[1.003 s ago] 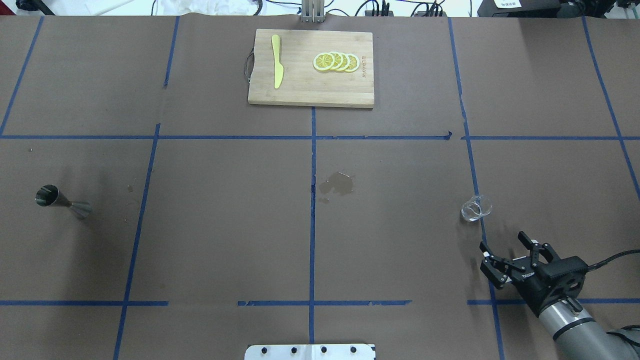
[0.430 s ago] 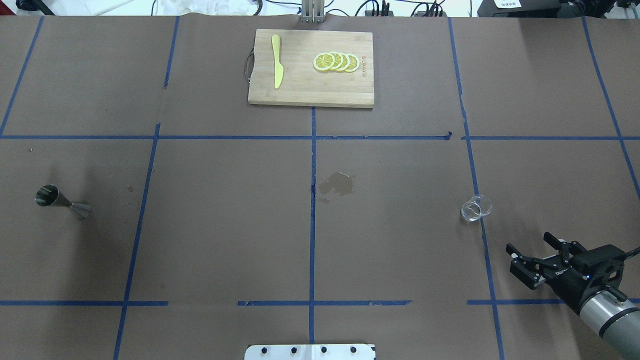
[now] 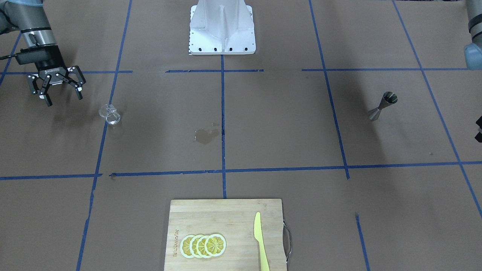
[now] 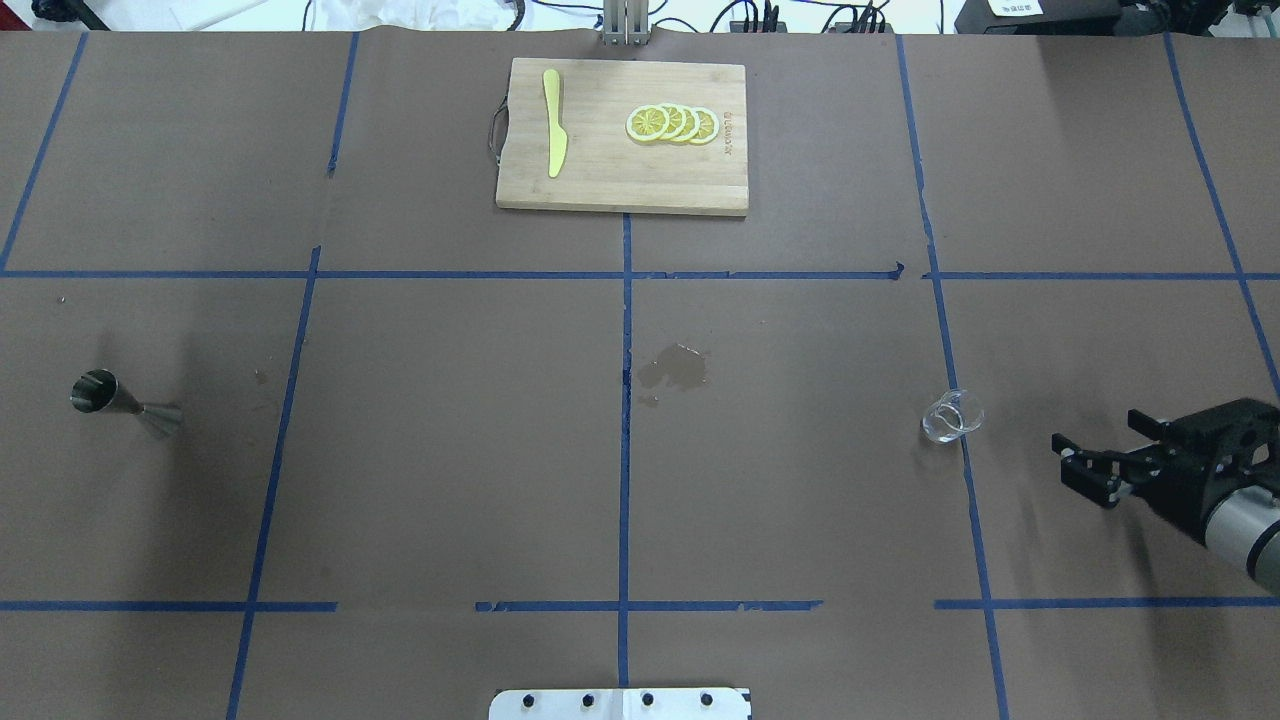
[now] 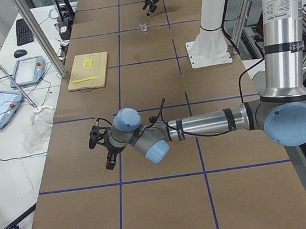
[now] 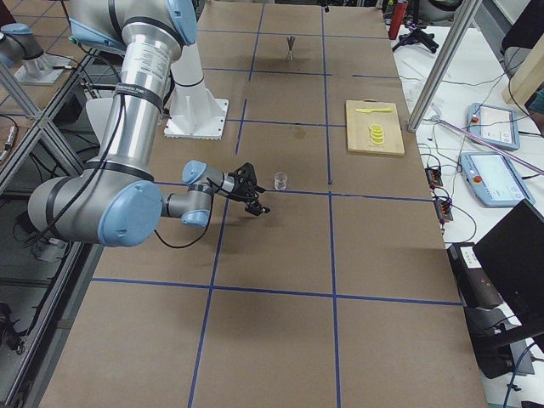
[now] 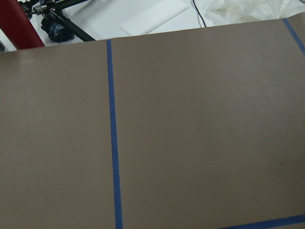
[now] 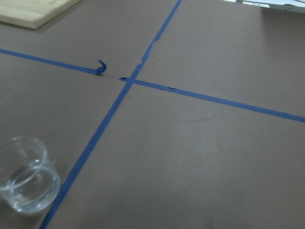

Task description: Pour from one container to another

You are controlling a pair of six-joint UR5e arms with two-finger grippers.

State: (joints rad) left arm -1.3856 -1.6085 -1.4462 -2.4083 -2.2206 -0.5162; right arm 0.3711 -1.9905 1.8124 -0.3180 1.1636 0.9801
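– On the counter [image 4: 450, 450], where is the glass cup [image 4: 952, 416] located?

– It is set upright on a blue tape line in the robot's right half.

– How is the right tool [image 3: 63, 98] positioned?

– It is held above the counter near the cup, towards the counter's right end, and is kept apart from the cup. Its fingers are spread, and nothing is gripped.

– Where is the steel jigger [image 4: 125, 402] found?

– It is stood upright in the left half, well apart from the cup. A wet patch [image 4: 675, 368] is seen between them, near the centre line.

– What is reported for the left tool [image 5: 102, 153]?

– It is shown properly only in the left side view, where its fingers are seen to be spread.
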